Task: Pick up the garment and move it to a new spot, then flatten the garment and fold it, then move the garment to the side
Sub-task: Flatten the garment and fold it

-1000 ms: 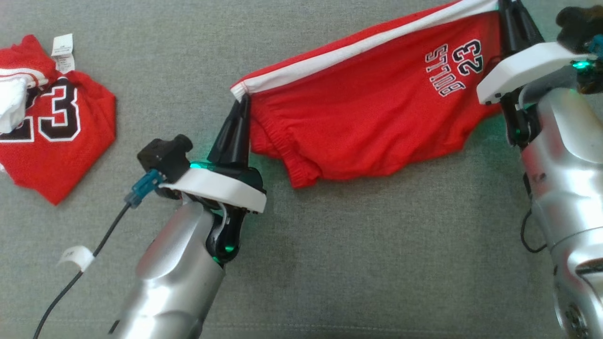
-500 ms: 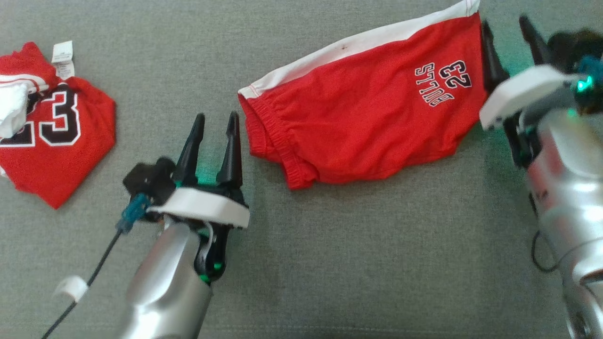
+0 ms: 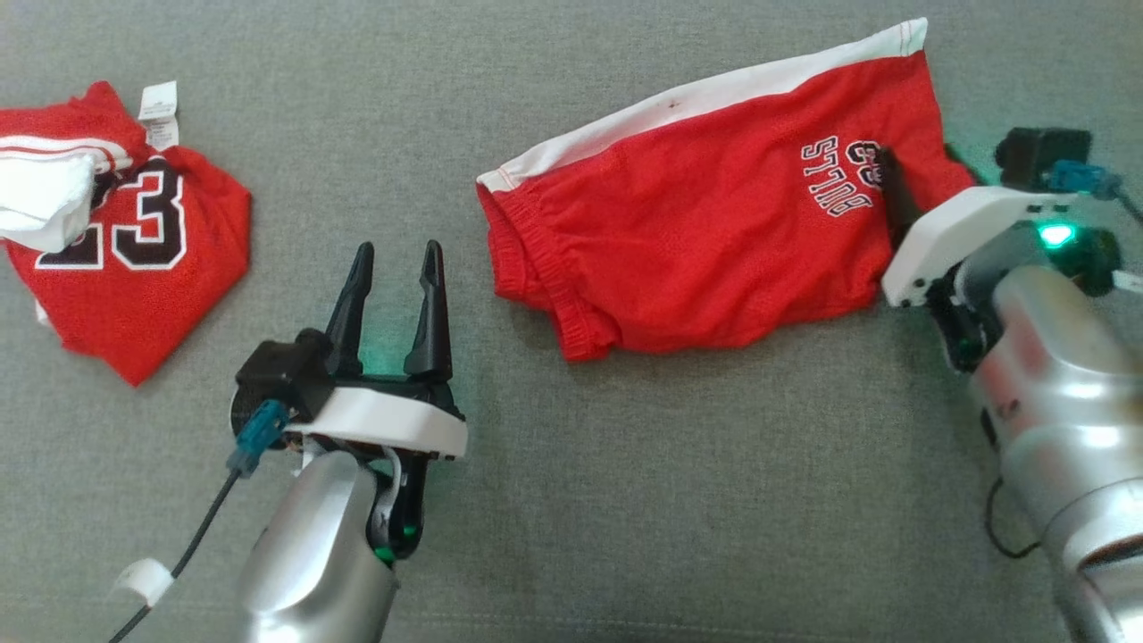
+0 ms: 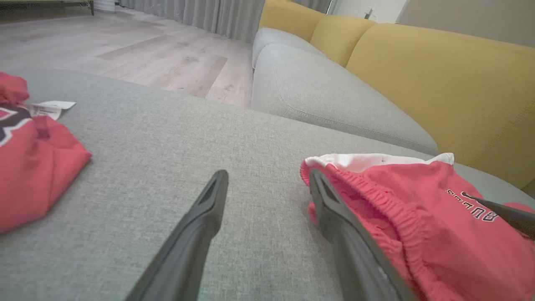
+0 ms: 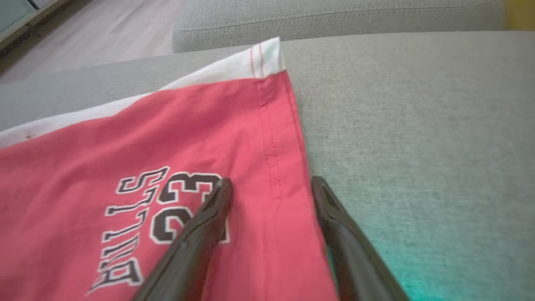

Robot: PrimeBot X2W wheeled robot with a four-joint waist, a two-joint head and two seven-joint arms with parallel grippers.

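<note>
The garment is a pair of red shorts with a white side stripe and black "BULLS 23" print, lying flat on the grey sofa seat. My left gripper is open, a little left of the elastic waistband and apart from it; in the left wrist view the left gripper holds nothing. My right gripper is open at the shorts' hem end. In the right wrist view the right gripper straddles the hem edge of the shorts, one finger over the print and the other over the bare cushion.
A crumpled red "23" jersey with a white cloth on it lies at the far left. Beyond the seat stand another grey cushion, a yellow backrest and wooden floor.
Both grippers have opened and let go of the shorts, which dropped flat onto the seat. The left gripper has drawn back leftward; the right has lowered over the hem.
</note>
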